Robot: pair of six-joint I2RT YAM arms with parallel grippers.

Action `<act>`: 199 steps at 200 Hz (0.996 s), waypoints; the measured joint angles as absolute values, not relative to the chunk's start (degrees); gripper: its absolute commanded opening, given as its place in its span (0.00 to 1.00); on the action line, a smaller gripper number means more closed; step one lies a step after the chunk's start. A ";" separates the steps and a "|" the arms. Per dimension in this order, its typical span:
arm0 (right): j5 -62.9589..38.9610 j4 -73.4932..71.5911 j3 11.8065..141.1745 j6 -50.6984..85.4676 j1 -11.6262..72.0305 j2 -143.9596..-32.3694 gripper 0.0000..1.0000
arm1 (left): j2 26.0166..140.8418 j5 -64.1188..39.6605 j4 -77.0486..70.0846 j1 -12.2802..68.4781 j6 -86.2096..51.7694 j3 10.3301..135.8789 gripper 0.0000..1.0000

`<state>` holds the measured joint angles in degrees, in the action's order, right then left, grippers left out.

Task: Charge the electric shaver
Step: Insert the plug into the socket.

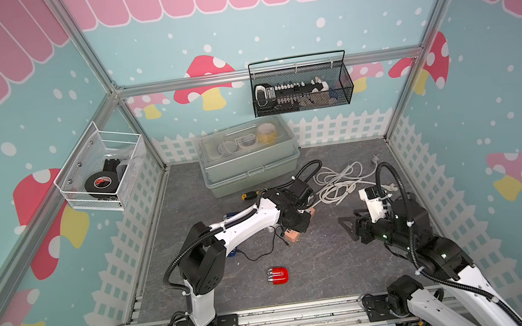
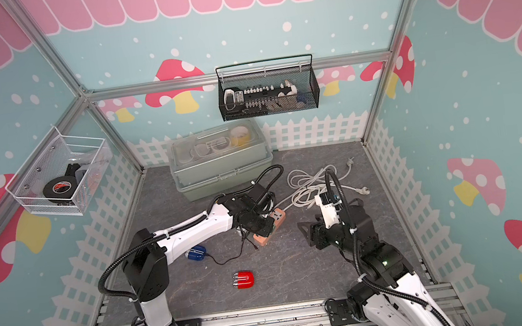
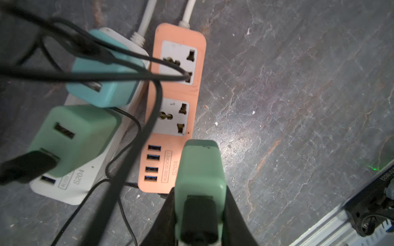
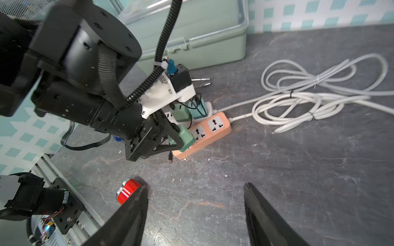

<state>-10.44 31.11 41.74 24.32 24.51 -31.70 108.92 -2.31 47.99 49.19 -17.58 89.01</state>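
A red electric shaver [image 1: 277, 275] lies on the grey table near the front, seen also in the right wrist view [image 4: 126, 191]. A blue shaver [image 2: 196, 253] lies under my left arm with a thin black cable [image 2: 227, 259] running from it. My left gripper [image 3: 200, 189] is shut on a pale green USB adapter [image 3: 200, 168] that has a black plug in it. It holds the adapter just above the USB end of the orange power strip [image 3: 181, 91]; the adapter's prongs are hidden. My right gripper [image 4: 196, 187] stands open and empty over bare table to the right.
A white power strip [image 3: 81, 183] beside the orange one carries a teal adapter [image 3: 104, 85] and a green adapter [image 3: 72, 138]. Behind lie a coiled white cord [image 1: 339, 181] and a green storage box [image 1: 249, 162]. A black wire basket [image 1: 301, 87] and a white basket [image 1: 98, 173] hang on the walls.
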 measured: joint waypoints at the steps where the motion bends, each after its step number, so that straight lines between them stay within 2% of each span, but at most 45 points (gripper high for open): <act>1: -10.41 31.07 41.76 24.27 24.51 -31.68 0.68 | 108.92 -2.22 48.01 49.19 -17.58 89.06 0.00; 141: -8.38 29.52 41.87 24.23 24.51 -34.94 0.67 | 118.13 4.56 55.46 49.21 -13.82 100.49 0.00; 199: -7.92 29.54 41.87 24.51 24.51 -34.70 0.66 | 120.11 3.64 56.97 49.39 -10.98 102.28 0.00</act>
<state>-7.92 29.54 41.87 24.51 24.51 -34.70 120.11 3.64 56.97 49.39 -10.98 102.28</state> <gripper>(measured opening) 0.664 0.255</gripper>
